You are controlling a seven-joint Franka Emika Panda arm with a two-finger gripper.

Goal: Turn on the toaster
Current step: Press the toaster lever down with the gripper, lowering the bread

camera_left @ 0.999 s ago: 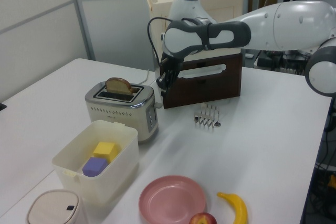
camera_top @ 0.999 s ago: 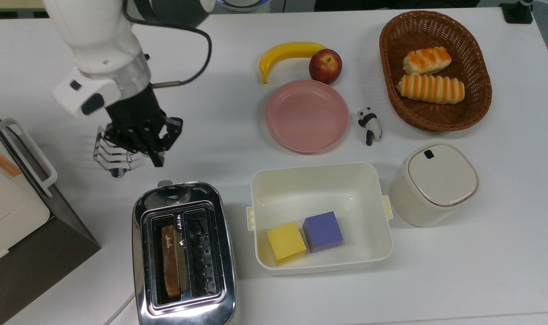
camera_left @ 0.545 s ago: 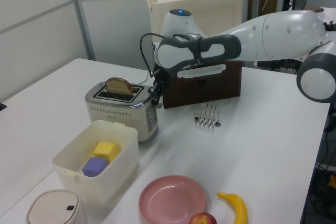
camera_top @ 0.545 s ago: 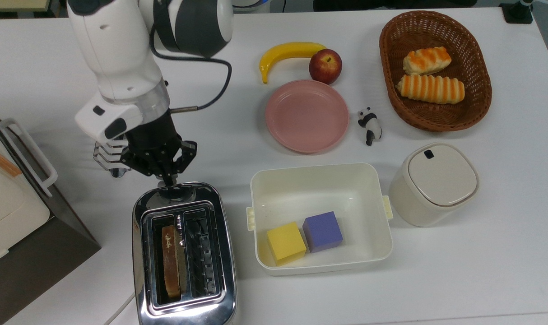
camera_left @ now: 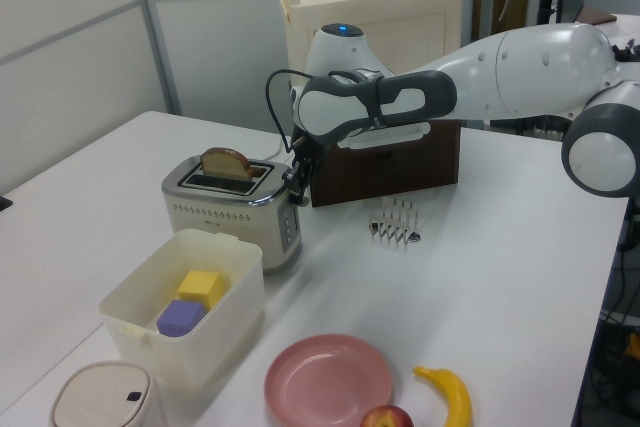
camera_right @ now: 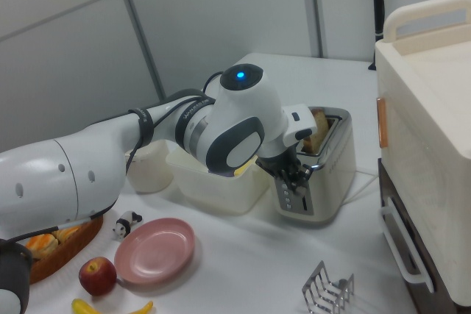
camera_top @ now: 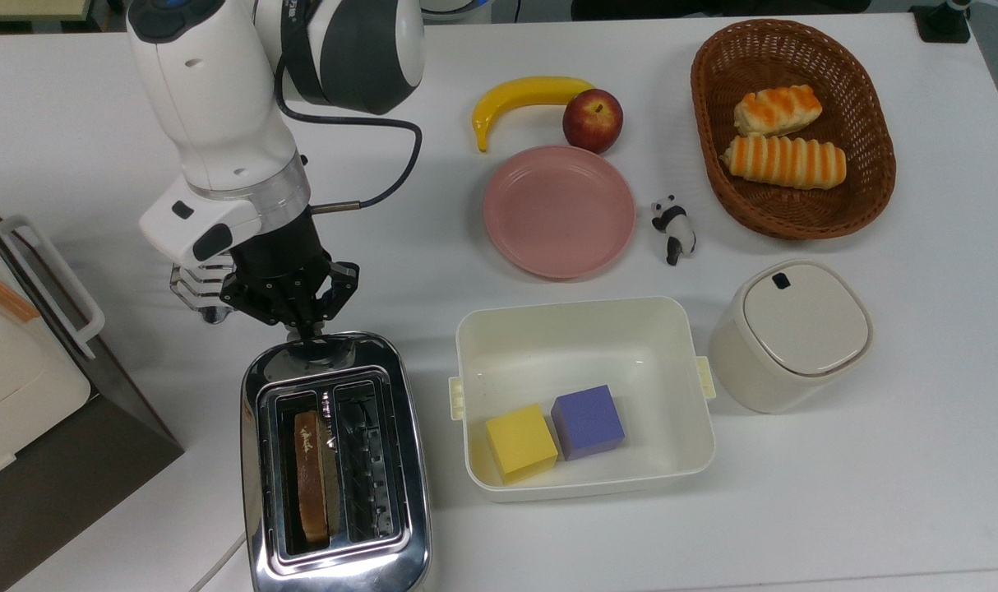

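Your toaster stands on the white counter at the lower left of the top view, chrome body, two slots up. One slice of toast sits upright in the slot on the top view's left; the other slot holds nothing. A white cord leaves its near end at the bottom of the top view.

Your jaws point downward at the toaster's lever end, tips just at the small knob; in the top view the fingers are closed together, but you cannot tell whether they touch the knob. In the left view the jaws hang against the control face of the toaster; in the right view the jaws sit over the same face, above the buttons.

The wire toast rack stands just behind the wrist, partly hidden. The cream-and-brown box appliance fills the top view's left edge. To the top view's right of the toaster: a cream bin with a yellow cube and a purple cube touching side by side.
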